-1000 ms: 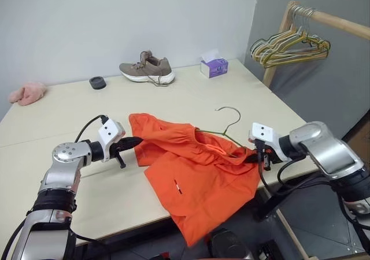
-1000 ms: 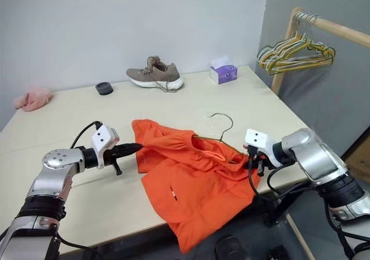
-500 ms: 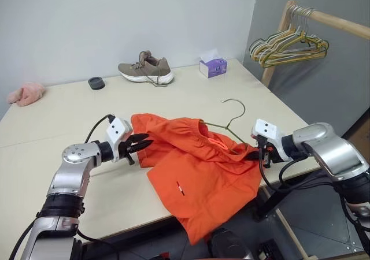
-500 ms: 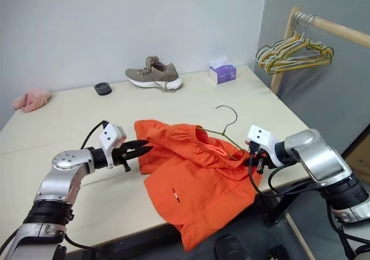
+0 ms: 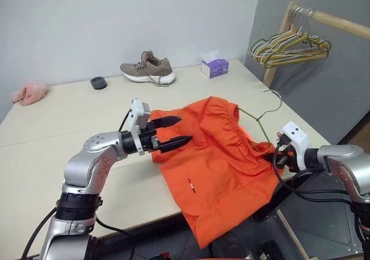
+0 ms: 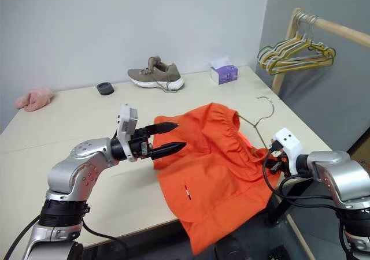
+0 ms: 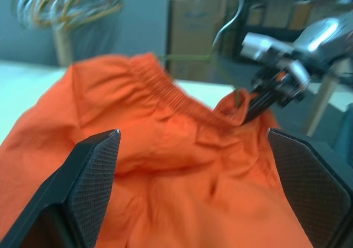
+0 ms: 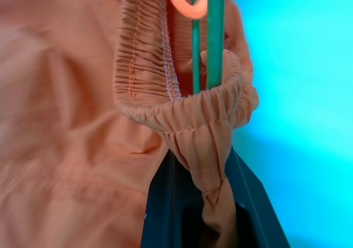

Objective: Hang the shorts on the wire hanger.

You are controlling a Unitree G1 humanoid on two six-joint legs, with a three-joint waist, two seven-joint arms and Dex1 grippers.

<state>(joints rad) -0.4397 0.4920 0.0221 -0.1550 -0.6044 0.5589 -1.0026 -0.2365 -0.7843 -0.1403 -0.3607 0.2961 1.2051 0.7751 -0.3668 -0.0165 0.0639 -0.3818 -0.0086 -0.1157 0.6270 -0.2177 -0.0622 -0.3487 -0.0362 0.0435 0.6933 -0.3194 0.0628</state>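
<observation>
Most of the wire hanger (image 5: 263, 112) is hidden inside the shorts (image 5: 217, 159); we see only its hook and parts of both arms rising past the waistband. The lower hem of the shorts hangs over the desk (image 5: 69, 121) edge. The right end effector (image 5: 278, 156) is closed, pinching a fold of the waistband, and in its wrist view two wire strands pass through that fold; whether the wire itself is pinched too, we cannot quite tell. The left end effector (image 5: 176, 131) has its fingers spread wide and holds nothing, poised above the left part of the shorts. A second ago it was closed at their left edge; since then it has opened and lifted, and the shorts have shifted rightward with the hanger hook.
</observation>
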